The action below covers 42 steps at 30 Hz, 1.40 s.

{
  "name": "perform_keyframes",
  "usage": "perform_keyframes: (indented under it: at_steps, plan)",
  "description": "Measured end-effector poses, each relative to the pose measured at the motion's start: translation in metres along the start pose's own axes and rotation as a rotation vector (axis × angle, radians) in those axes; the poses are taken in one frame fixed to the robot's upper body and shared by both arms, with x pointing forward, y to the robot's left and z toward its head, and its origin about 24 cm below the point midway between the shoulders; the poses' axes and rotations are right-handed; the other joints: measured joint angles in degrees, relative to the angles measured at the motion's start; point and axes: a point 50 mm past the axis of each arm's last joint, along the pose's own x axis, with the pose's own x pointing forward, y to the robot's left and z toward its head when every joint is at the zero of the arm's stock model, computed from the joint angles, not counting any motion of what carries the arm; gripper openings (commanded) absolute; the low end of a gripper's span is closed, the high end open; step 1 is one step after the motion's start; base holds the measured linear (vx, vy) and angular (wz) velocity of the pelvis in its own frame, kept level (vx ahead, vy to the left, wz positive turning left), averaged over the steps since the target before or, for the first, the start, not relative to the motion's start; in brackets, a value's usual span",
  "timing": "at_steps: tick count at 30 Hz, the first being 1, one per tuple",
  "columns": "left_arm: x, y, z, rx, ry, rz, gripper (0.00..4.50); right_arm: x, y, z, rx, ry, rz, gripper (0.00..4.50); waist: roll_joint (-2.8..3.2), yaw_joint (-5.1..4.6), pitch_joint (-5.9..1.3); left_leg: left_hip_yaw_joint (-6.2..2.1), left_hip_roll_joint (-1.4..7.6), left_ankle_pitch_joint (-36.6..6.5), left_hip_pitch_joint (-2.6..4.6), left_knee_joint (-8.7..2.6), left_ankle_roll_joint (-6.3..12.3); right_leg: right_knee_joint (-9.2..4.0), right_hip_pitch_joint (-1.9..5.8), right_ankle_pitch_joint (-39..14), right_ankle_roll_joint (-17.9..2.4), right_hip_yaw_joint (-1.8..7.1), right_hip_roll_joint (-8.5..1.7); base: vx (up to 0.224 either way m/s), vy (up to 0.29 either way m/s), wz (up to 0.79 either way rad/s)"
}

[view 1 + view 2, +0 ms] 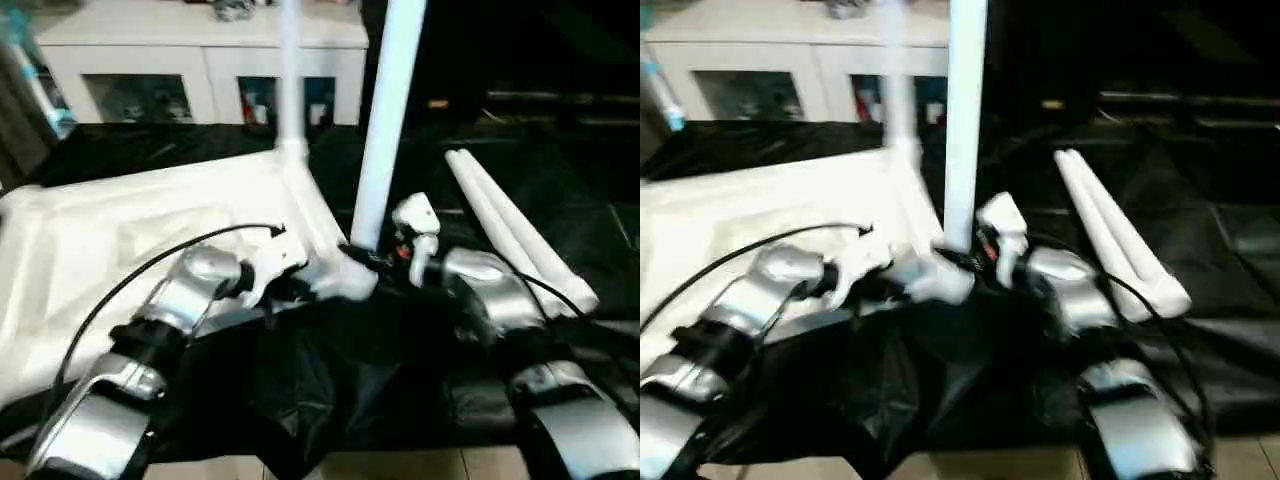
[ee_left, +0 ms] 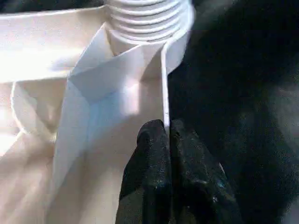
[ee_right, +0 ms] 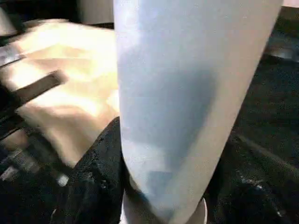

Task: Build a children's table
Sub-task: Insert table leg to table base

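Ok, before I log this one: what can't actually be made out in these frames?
- Upright leg: its upper end is cut off by the head view's top edge.
- That leg's seating in the corner socket: blurred, crowded by both wrists.
- Right gripper: fingers flank the leg; their tips are hidden behind it.
- Tabletop: cut off by the left edge.
- Cabinet contents: too blurred.
- Left gripper pinches the tabletop's rim.

The upright leg [image 1: 385, 120] runs off the top edge at 12 o'clock, its upper end unseen. A second leg [image 1: 290, 70] behind it is blurred. The cabinet [image 1: 200, 70] contents are too blurred to identify. The tabletop [image 1: 80, 250] is cut off at 9 o'clock.
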Motion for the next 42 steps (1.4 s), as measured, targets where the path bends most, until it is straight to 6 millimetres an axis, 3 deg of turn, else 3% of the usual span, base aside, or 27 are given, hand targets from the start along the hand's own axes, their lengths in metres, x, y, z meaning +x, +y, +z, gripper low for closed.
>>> perform_keyframes:
  at_steps: [2,9,26,27,28,30,33,40,42]
  plan:
    - [0.008,-0.001,0.009,-0.036,0.000,0.055,0.00,0.004,-0.004,0.003,0.007,0.017,-0.094,1.88,0.08,-0.04,0.30,0.00,-0.26,0.00,-0.05,-0.05,0.01,-0.09,-0.11,0.00,0.00,0.18,-0.09,0.000,0.000,0.00]
    - [0.037,-0.020,0.030,-0.182,-0.038,0.190,0.00,0.017,-0.008,0.007,0.087,0.034,-0.351,1.88,0.01,0.58,0.24,0.01,-0.36,0.00,-0.02,-0.03,0.03,-0.10,-0.03,0.08,-0.14,0.27,-0.17,0.000,0.000,0.00]
    - [0.038,-0.019,0.033,-0.203,-0.033,0.234,0.00,0.025,-0.004,0.013,0.069,0.049,-0.378,1.88,0.04,0.76,0.06,0.01,-0.37,0.00,0.02,-0.58,0.02,-0.04,0.03,0.21,-0.33,0.18,-0.17,0.000,0.000,0.00]
    - [0.038,-0.019,0.033,-0.203,-0.033,0.233,0.00,0.025,-0.004,0.013,0.071,0.048,-0.376,2.44,0.04,0.74,0.06,0.02,-0.37,0.00,0.03,-0.58,0.02,-0.04,0.03,0.20,-0.33,0.18,-0.17,0.000,0.000,0.00]
    - [0.038,-0.019,0.033,-0.204,-0.033,0.233,0.00,0.025,-0.004,0.013,0.072,0.048,-0.374,2.58,0.04,0.72,0.06,0.02,-0.37,0.00,0.02,-0.58,0.02,-0.05,0.03,0.21,-0.33,0.18,-0.17,0.000,0.000,0.00]
    - [0.037,-0.018,0.033,-0.201,-0.037,0.231,0.00,0.023,-0.003,0.003,0.093,0.078,-0.373,2.67,0.06,0.77,0.10,0.01,-0.37,0.00,-0.02,-0.58,0.02,-0.05,-0.01,0.21,-0.33,0.17,-0.17,0.000,0.000,0.00]
    - [0.036,-0.017,0.033,-0.195,-0.044,0.224,0.00,0.023,-0.003,0.003,0.096,0.079,-0.364,3.06,0.22,0.75,0.15,0.06,-0.36,0.00,-0.06,-0.61,0.02,-0.04,-0.08,0.22,-0.35,0.20,-0.17,0.000,0.000,0.00]
    - [0.032,-0.013,0.033,-0.162,-0.055,0.213,0.00,0.021,-0.001,-0.006,0.117,0.106,-0.324,3.50,0.37,0.78,0.25,0.06,-0.34,0.00,-0.20,-0.77,0.02,-0.01,-0.29,0.53,-0.79,0.14,-0.15,0.000,0.000,0.00]
    - [0.029,-0.012,0.033,-0.142,-0.063,0.204,0.00,0.020,-0.001,-0.009,0.121,0.102,-0.302,3.84,0.52,0.79,0.35,0.06,-0.32,0.00,-0.41,-0.77,0.02,0.01,-0.44,0.68,-0.82,0.12,-0.15,0.000,0.000,0.00]
